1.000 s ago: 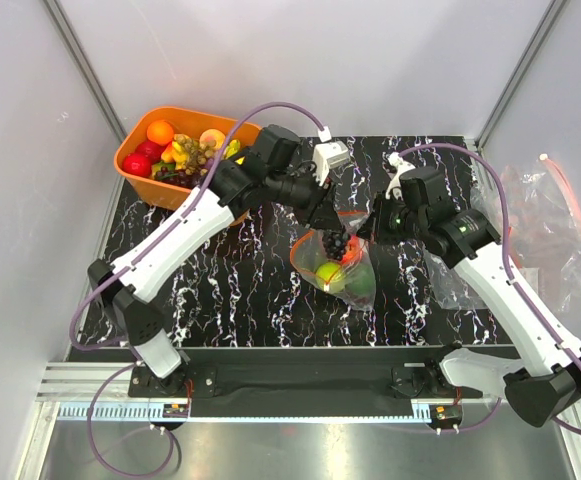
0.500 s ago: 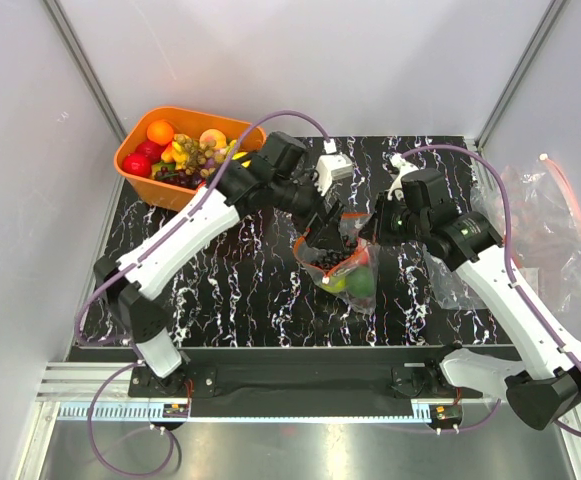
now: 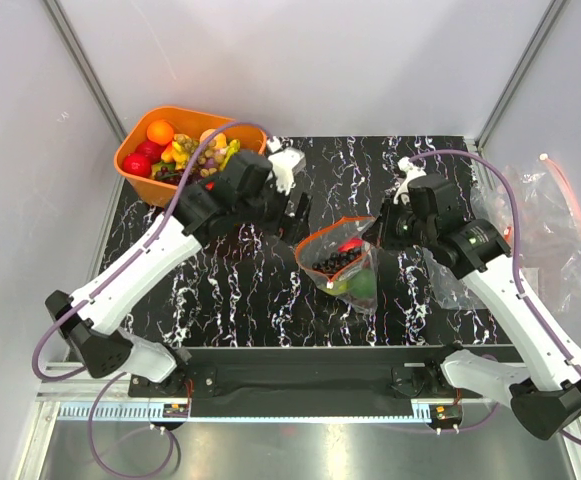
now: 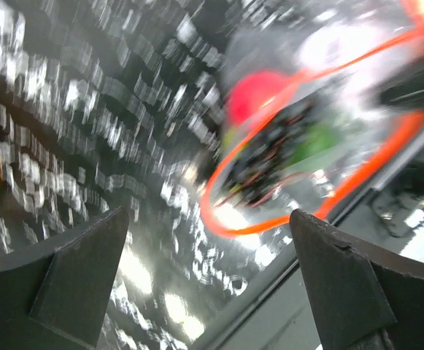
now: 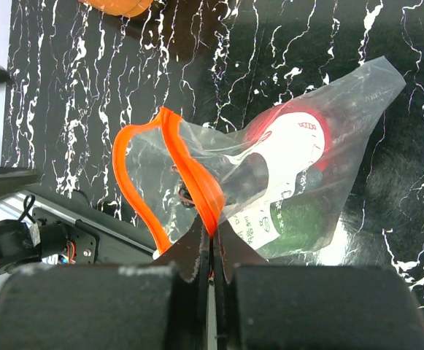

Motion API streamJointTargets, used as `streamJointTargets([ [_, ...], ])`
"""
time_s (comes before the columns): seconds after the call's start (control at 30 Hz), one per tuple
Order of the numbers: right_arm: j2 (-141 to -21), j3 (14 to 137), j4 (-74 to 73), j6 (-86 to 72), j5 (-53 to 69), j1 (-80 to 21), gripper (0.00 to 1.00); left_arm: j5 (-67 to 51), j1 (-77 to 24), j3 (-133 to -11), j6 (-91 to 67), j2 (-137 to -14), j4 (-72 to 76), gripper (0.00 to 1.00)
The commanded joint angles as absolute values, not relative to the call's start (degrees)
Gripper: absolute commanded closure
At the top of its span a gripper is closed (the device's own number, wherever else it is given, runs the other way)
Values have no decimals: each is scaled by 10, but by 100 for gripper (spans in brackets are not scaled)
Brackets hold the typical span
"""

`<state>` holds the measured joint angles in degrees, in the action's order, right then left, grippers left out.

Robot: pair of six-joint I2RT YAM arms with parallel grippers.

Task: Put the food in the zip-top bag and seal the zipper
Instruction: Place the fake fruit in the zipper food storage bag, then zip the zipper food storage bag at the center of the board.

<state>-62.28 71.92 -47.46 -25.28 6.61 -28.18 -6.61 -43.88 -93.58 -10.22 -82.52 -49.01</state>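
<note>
The clear zip-top bag stands on the black marbled table with its mouth open. Its orange-red zipper forms a loop around the opening. Inside lie the dark grape bunch, a red apple and a green piece. My right gripper is shut on the zipper at the bag's right rim, holding the bag up. My left gripper hangs open and empty just left of the bag. In its blurred wrist view the bag lies ahead of the spread fingers.
An orange basket with more toy fruits stands at the back left corner, close behind my left arm. Crumpled spare clear bags lie off the table's right edge. The table's front rail runs along the near side.
My left gripper opened over the bag and let go of the grape bunch, which now lies in the bag. It then drew back left toward the basket. The right gripper held still.
</note>
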Motion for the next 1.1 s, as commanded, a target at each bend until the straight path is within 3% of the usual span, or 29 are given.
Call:
streamJointTargets([
  [0.0, -604, 719, -444, -264, 62, -283, 100, 35, -439, -844, -180, -766, -434, 1],
  [0.17, -598, 708, -440, -272, 71, -283, 100, 60, -439, -723, -229, -702, -344, 4],
  [0.33, -595, 712, -451, -276, 79, -283, 100, 23, -440, -700, -244, -707, -311, 16],
  [0.63, -595, 720, -462, -277, 83, -284, 100, -57, -439, -681, -279, -764, -239, 24],
  [0.87, -601, 725, -473, -277, 82, -283, 100, -82, -440, -682, -280, -795, -240, 62],
  [0.9, -602, 726, -475, -277, 82, -284, 100, -86, -440, -680, -280, -795, -237, 75],
  [1.0, -606, 727, -475, -276, 82, -283, 100, -103, -440, -680, -281, -791, -234, 98],
  [1.07, -609, 727, -475, -277, 83, -283, 100, -115, -441, -686, -284, -787, -231, 100],
])
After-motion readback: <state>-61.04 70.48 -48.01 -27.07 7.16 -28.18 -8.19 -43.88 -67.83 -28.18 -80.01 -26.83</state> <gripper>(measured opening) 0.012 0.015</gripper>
